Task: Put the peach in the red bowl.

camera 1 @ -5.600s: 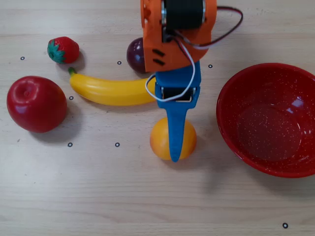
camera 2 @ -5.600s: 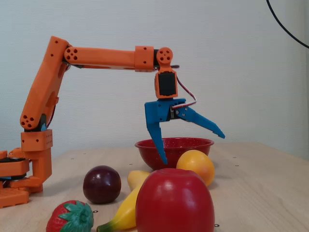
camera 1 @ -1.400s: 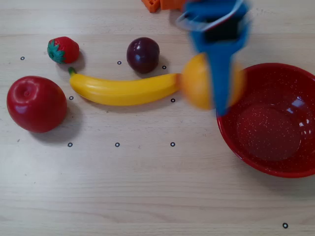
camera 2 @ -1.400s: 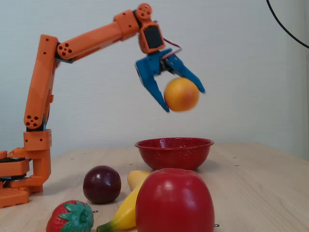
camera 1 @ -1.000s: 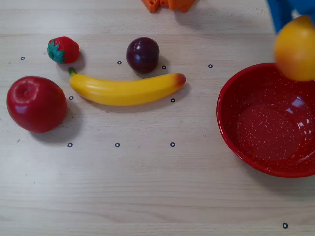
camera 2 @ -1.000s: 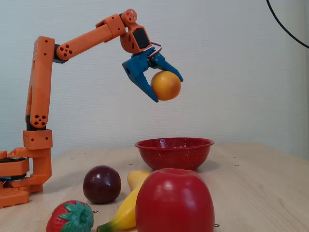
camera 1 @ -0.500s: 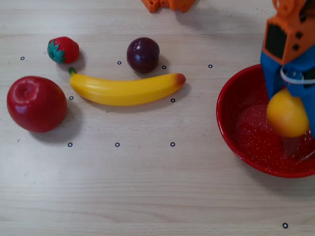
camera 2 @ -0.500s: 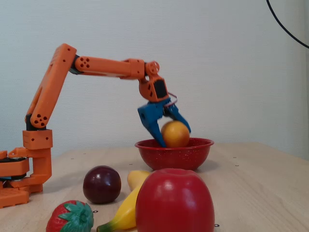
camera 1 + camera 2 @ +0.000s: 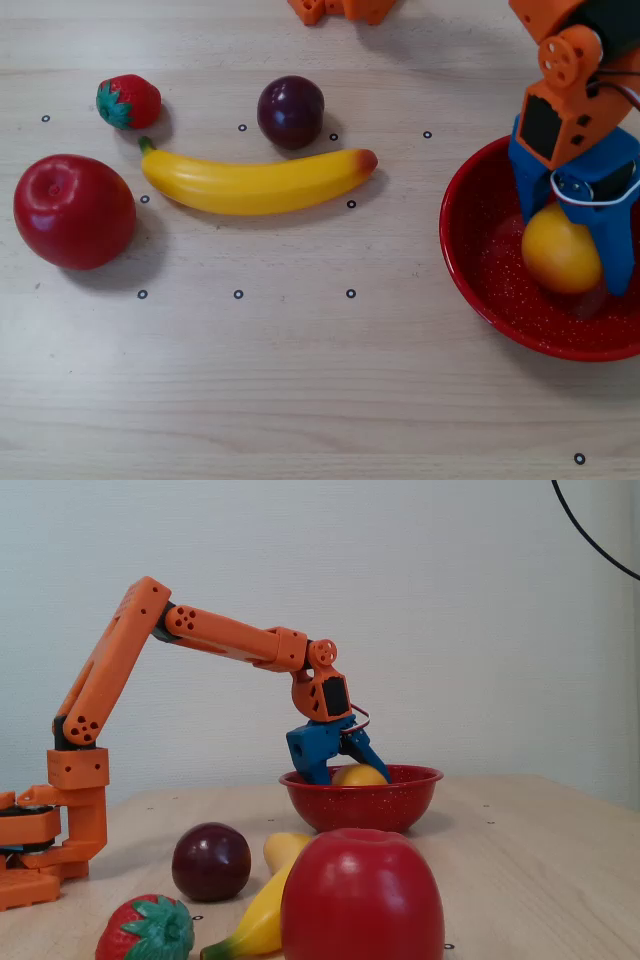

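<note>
The orange-yellow peach (image 9: 560,255) sits low inside the red bowl (image 9: 478,280), held between the blue fingers of my gripper (image 9: 570,250). In the fixed view only the peach's top (image 9: 360,775) shows above the bowl's rim (image 9: 400,798), with the gripper (image 9: 340,765) reaching down into the bowl around it. The jaws are still closed against the peach's sides. Whether the peach rests on the bowl's bottom is hidden.
A banana (image 9: 255,183), a dark plum (image 9: 291,111), a strawberry (image 9: 128,101) and a big red apple (image 9: 73,211) lie on the wooden table left of the bowl. The arm's orange base (image 9: 45,850) stands at the far left in the fixed view.
The arm carried the peach over the bowl and lowered it from above the rim down into the bowl. The grip on the peach looks unchanged.
</note>
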You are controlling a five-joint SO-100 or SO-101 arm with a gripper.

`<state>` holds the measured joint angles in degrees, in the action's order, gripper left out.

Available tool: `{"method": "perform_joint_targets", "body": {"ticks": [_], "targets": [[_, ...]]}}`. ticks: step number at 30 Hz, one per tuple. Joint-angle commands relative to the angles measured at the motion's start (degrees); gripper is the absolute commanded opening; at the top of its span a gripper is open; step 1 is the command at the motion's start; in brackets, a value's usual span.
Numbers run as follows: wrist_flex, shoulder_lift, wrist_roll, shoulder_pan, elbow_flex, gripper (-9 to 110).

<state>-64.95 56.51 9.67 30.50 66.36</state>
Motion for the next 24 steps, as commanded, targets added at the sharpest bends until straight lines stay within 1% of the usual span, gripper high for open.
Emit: {"method": "perform_joint_targets", "body": {"ticks": [1,5,10,15,16,21,24], "targets": [[-1.1,4.2,0.4,-0.5,-2.8,46],[-3.2,4.1,0.6,-1.0,-5.2,47],[-7.4,6.5,-0.9,-1.2,-11.9,48],[-13.4,11.6,-2.7,-2.3,-19.5,45],[-14.2,12.9,-3.3,-2.7,-20.2,42],[-17.2,22.1,-4.1,-5.8,-18.6,18],[-17.4,29.1,-4.7,-8.2,-13.1,10]]}}
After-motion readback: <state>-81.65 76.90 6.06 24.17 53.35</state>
